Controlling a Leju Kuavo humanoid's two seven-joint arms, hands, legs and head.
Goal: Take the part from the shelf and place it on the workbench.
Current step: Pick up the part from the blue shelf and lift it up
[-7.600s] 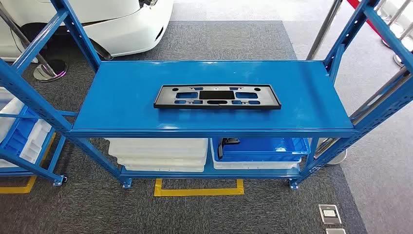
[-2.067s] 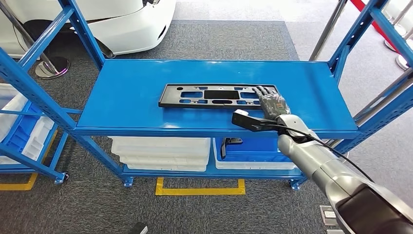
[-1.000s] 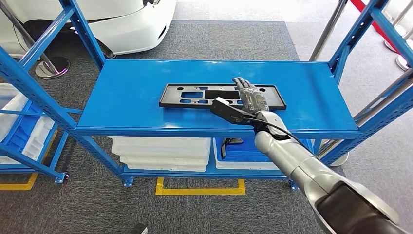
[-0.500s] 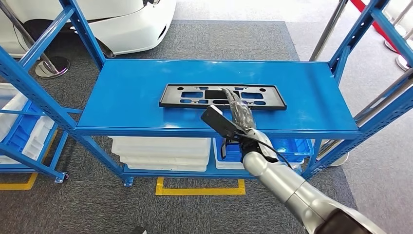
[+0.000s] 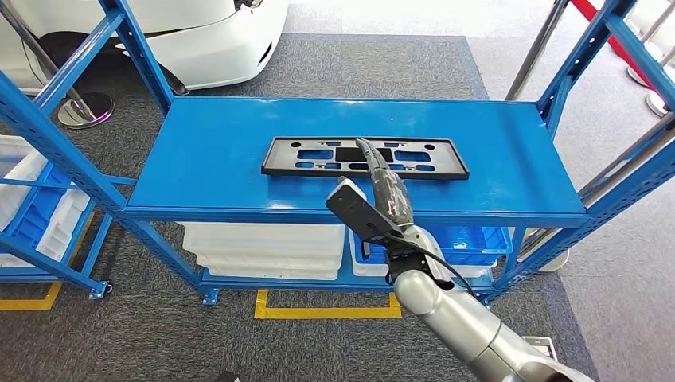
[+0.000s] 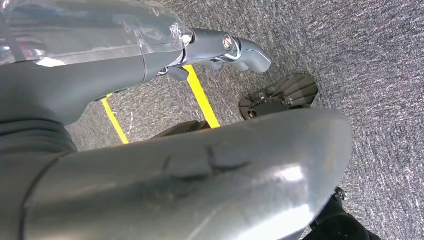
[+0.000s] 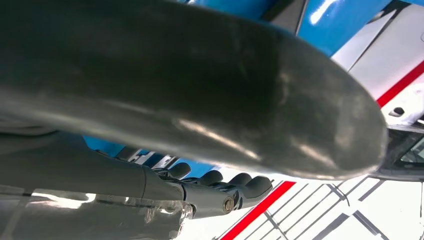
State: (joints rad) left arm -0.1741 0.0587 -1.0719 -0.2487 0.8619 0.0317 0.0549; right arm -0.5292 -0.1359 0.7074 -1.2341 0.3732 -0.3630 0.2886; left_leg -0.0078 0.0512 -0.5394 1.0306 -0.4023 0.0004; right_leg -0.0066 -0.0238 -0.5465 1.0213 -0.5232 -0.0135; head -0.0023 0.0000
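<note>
A long black plastic part (image 5: 302, 157) with several cut-outs lies flat in the middle of the blue shelf top (image 5: 199, 171). My right hand (image 5: 386, 187) reaches over the shelf's front edge, turned on its edge with its fingers stretched out. Its fingertips (image 5: 364, 147) lie over the middle of the part, and it holds nothing. The right wrist view shows the dark fingers (image 7: 220, 180) side by side with nothing in them. My left hand (image 6: 225, 47) hangs over the grey carpet with nothing in it.
Blue uprights (image 5: 56, 135) (image 5: 629, 56) flank the shelf. Below it stand white bins (image 5: 263, 247) and a blue bin (image 5: 470, 235). A white car (image 5: 207, 32) and a stanchion base (image 5: 83, 107) are behind. Another rack with bins (image 5: 32, 215) stands to the left, and yellow tape (image 5: 326, 306) marks the floor.
My right arm came in and slid left along the part from its right end to its middle, the hand turning from flat onto its edge. The part has stayed in place.
</note>
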